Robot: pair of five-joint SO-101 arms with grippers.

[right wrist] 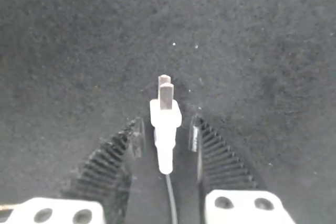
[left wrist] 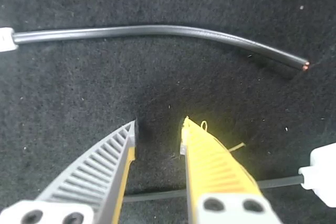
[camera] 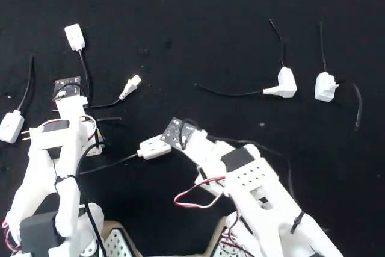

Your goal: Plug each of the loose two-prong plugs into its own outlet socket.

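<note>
The right end effector point(right wrist: 166, 129) is straddling a two-prong plug point(right wrist: 165, 112), jaws narrowly apart and not yet gripping; closing is likely next. The left end effector point(left wrist: 157, 130) is resting on the surface, part-open.

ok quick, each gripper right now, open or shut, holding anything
left gripper: open, empty.
right gripper: open, straddling a white two-prong plug with a gap on each side, not gripping it.
</note>
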